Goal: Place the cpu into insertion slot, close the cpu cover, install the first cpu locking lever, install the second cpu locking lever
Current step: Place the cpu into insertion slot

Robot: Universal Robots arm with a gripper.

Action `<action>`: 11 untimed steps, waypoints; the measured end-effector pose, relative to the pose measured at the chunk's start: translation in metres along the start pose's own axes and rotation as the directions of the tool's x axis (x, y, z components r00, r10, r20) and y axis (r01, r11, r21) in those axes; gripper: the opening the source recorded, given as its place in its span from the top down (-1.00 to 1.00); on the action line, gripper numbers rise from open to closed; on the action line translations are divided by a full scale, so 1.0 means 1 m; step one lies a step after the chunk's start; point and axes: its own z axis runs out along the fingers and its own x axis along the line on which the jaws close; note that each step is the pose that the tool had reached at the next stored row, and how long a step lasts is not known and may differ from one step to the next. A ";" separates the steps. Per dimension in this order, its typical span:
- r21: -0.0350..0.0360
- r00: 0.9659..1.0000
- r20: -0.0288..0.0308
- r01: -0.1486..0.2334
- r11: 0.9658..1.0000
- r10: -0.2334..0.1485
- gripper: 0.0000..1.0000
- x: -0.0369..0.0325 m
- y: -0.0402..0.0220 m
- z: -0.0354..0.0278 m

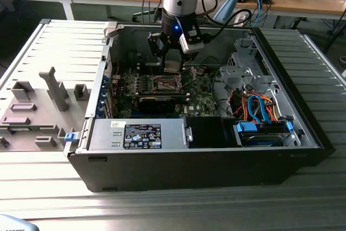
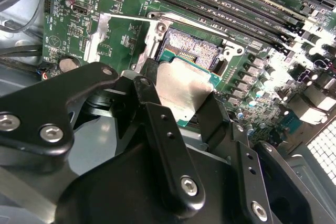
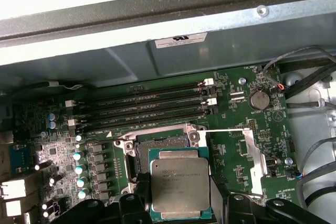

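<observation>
Could land skewed and bend the socket pins (image 2: pixel 195 45) if lowered off-square (held offset, overlapping one edge of the opening). Gripping the cpu (image 3: pixel 179 184) by two sides in the clenched tool (image 1: pixel 172 66), upper middle of the exterior view, just above the insertion slot (image 3: pixel 160 142) and not yet seated. Flat, square, dull silver on top with green edging. Flanked by the cpu cover (image 3: pixel 255 160), swung open.

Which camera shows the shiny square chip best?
The first wrist view: the cpu faces the camera, its metal top nearly whole. The second wrist view shows it slanted, partly behind the gripper. The exterior view shows a tiny grey patch.
</observation>
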 end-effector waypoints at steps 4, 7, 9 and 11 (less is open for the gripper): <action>0.000 1.000 0.000 -0.003 1.000 0.003 -0.09 0.0000 0.0000 0.0000; 0.000 1.000 0.000 -0.006 1.000 0.006 -0.09 0.0000 0.0000 0.0000; 0.000 1.000 0.001 -0.010 1.000 0.010 -0.09 0.0000 0.0000 0.0001; 0.000 1.000 0.001 -0.022 1.000 0.022 -0.09 0.0000 0.0000 0.0003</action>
